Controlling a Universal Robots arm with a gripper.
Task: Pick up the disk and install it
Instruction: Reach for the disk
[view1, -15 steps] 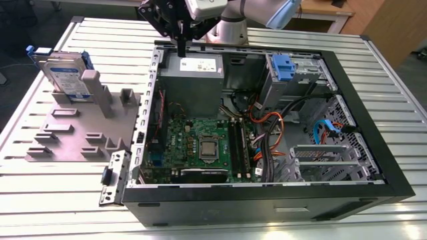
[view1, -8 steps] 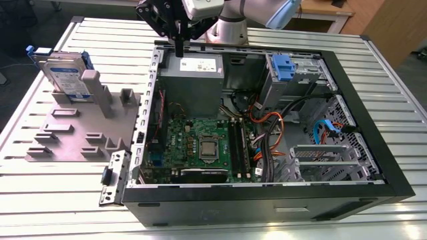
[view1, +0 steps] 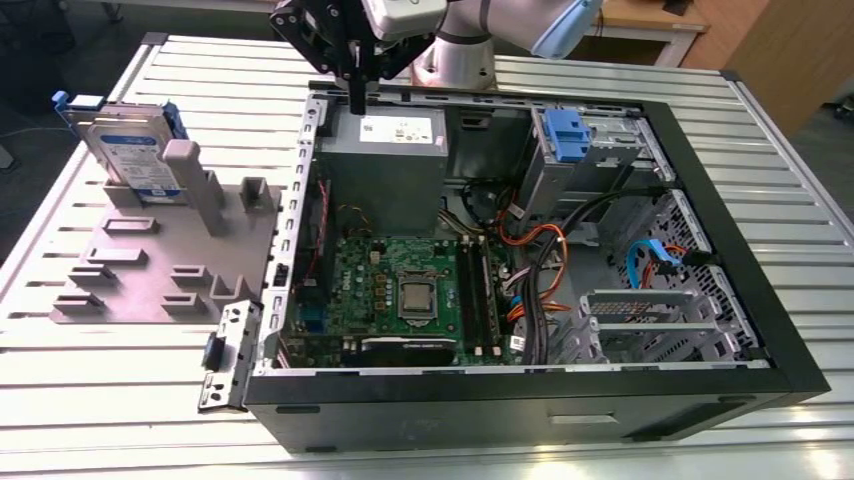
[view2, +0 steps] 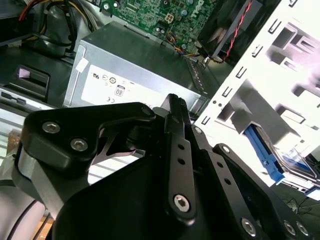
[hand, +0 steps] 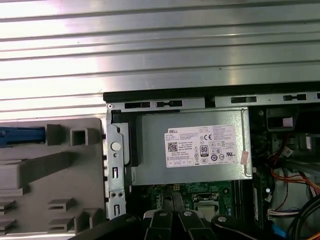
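here the tool (view1: 358, 106), pinched together, hangs well apart from the disk (view1: 134, 150).

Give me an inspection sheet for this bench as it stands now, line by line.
Surface: ribbed metal table, carrying an open computer case and a grey fixture.
Job's things: disk stands upright in the fixture, at the exterior view's left of the case, not held.
Clutter: small metal bracket lying beside the case.
Grippers: hand shut, empty, above the case's power supply end.
Cables: orange, black and blue cables inside the case.
Surroundings: wooden furniture beyond the table.
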